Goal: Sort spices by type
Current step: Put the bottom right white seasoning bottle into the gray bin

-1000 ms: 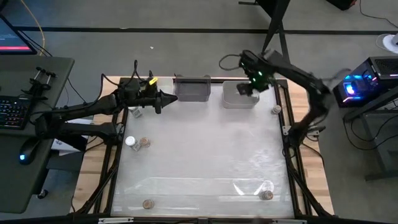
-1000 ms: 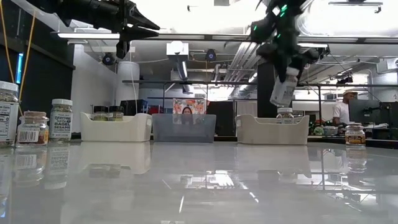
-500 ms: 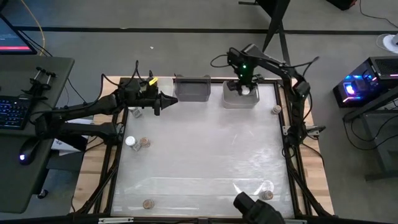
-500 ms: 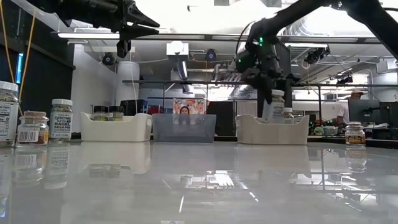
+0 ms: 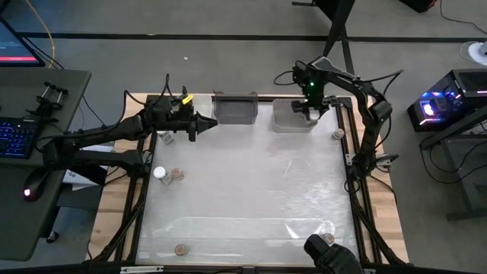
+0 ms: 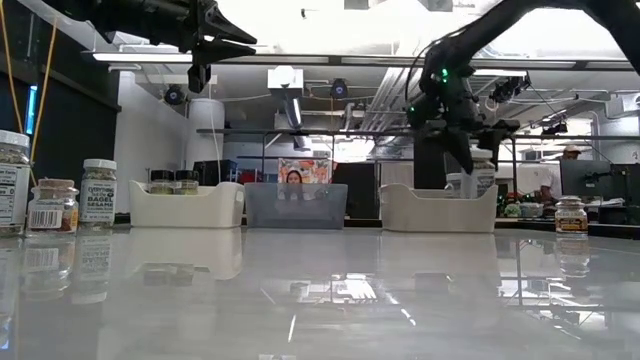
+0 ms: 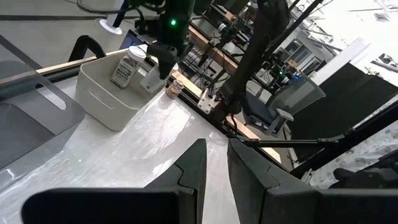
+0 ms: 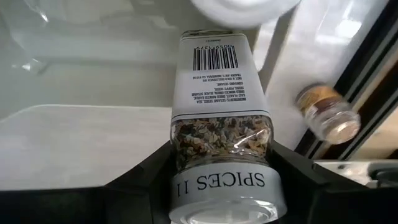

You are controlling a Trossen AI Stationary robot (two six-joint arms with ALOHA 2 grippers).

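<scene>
Right gripper (image 5: pixel 312 107) | clamped on white-capped spice jar (image 8: pixel 221 140), jar between its fingers | over right-hand white bin (image 5: pixel 283 119), apparently inside | left gripper (image 5: pixel 199 124) closed, empty, raised.

Both arms are matte black, built from slim tubes and blocky joints. The right arm (image 5: pixel 358 99) carries a small green light near its wrist and loose black cables. The left arm (image 5: pixel 114 133) has yellow-tagged wiring by its wrist.
</scene>
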